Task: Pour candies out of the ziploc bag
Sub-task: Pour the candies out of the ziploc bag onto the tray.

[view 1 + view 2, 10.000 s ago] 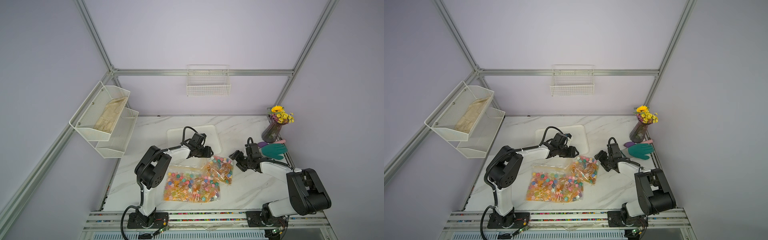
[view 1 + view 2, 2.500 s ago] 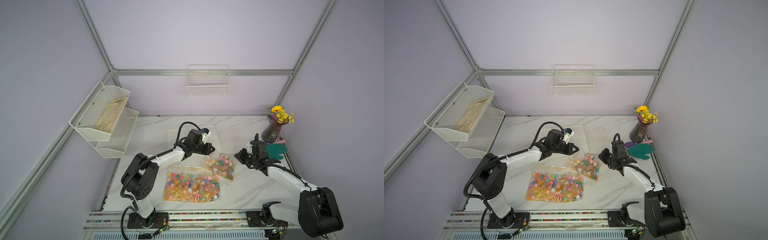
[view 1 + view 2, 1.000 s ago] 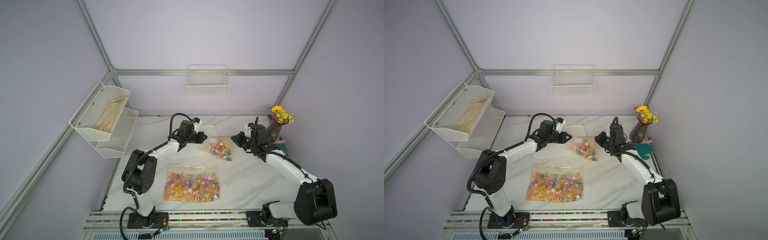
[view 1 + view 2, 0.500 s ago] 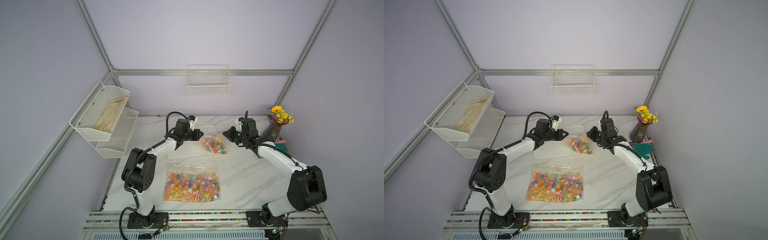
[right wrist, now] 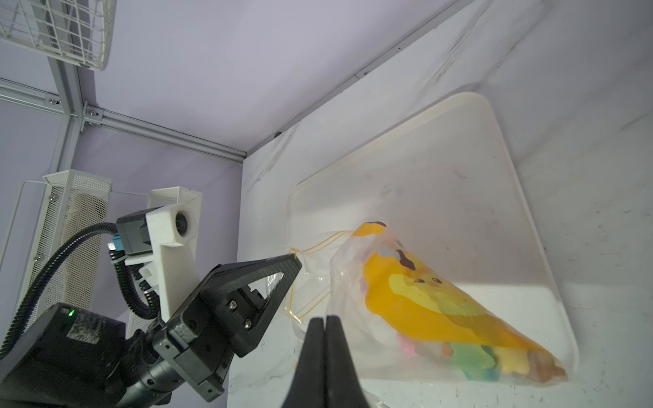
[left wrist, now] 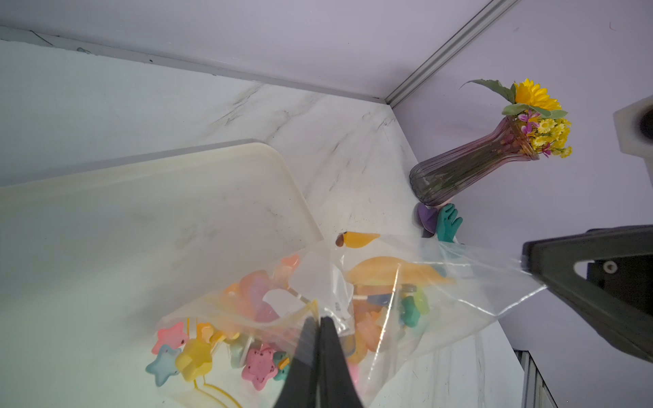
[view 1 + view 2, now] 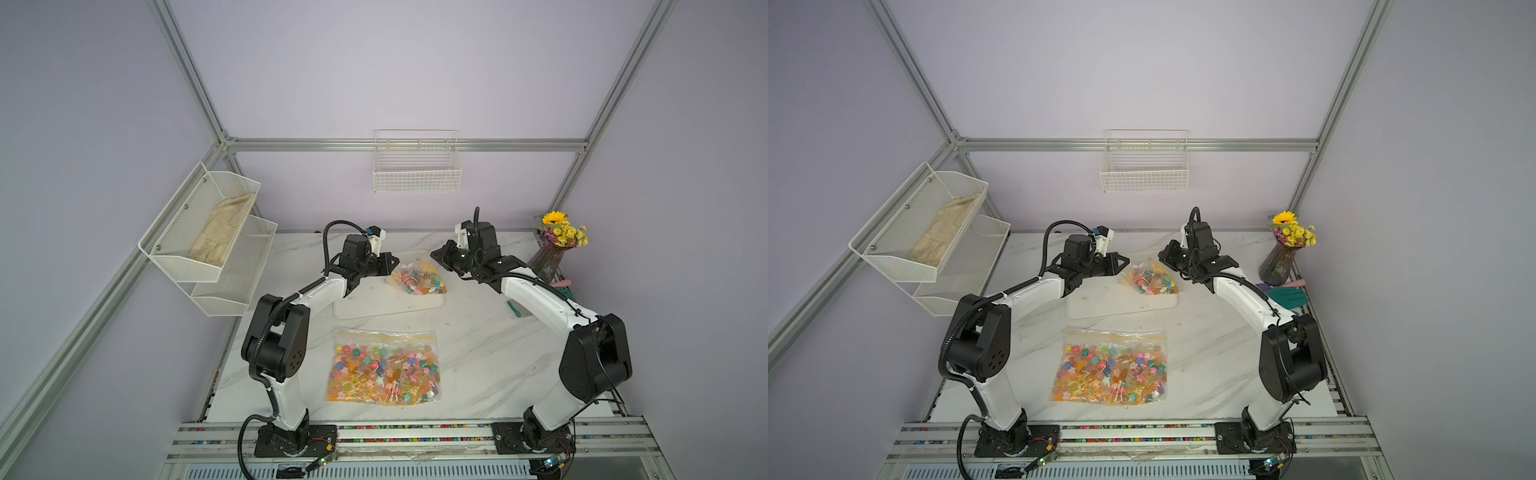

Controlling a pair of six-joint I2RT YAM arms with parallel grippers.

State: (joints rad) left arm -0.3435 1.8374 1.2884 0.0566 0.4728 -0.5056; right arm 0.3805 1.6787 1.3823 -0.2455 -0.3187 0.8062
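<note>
A small clear ziploc bag (image 7: 417, 276) (image 7: 1148, 277) of candies (image 6: 261, 364) hangs between my two grippers over the white tray (image 7: 374, 303) (image 7: 1100, 305) at the back middle of the table. My left gripper (image 7: 395, 263) (image 7: 1125, 261) (image 6: 319, 319) is shut on the bag's edge by its yellow zip line. My right gripper (image 7: 434, 253) (image 7: 1162, 254) (image 5: 325, 319) is shut on the clear plastic at the opposite side. The candies sag in the bag's low end (image 5: 424, 303), close above the tray (image 5: 459, 176).
A second, larger bag of candies (image 7: 384, 365) (image 7: 1111, 368) lies flat near the table's front. A vase of flowers (image 7: 548, 262) (image 6: 470, 166) and a green glove (image 7: 1285, 297) sit at the back right. A mesh shelf (image 7: 208, 249) hangs left, a wire basket (image 7: 417, 166) on the back wall.
Both arms have carried the small bag away from the large bag towards the back, and it now hangs over the tray. Both grippers have shut on it.
</note>
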